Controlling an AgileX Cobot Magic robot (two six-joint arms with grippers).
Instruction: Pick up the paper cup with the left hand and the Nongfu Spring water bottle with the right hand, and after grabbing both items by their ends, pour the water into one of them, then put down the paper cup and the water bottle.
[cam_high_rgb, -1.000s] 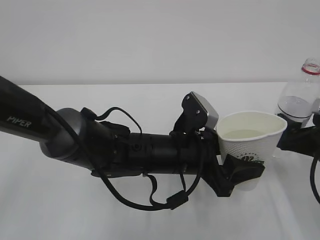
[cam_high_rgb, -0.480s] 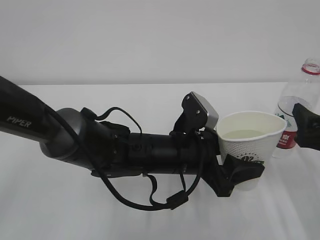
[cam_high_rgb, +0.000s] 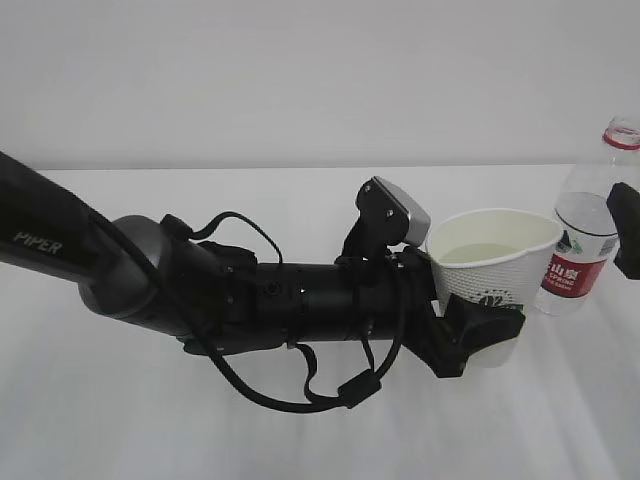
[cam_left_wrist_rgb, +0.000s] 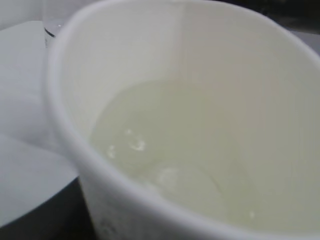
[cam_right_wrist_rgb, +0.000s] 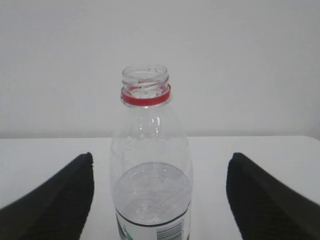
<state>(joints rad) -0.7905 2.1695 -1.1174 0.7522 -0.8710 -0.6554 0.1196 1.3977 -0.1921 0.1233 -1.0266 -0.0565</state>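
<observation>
Presently, the left hand (cam_high_rgb: 478, 335) is clamped on the lower wall of the paper cup (cam_high_rgb: 492, 262), its jaws spread to about the cup's width, holding it upright at the end of the long black arm (cam_high_rgb: 150, 285). The water (cam_left_wrist_rgb: 165, 145) stands well up in the cup. Further out, the right hand (cam_right_wrist_rgb: 160, 200) has its jaws wide apart and gripping nothing; the water bottle (cam_high_rgb: 588, 235) stands between them, touching neither, upright and uncapped on the white table (cam_high_rgb: 200, 430), just beside the cup and partly full. In my judgement pouring is done and the bottle is set down. What remains is lowering the cup level to the table, then releasing it.
</observation>
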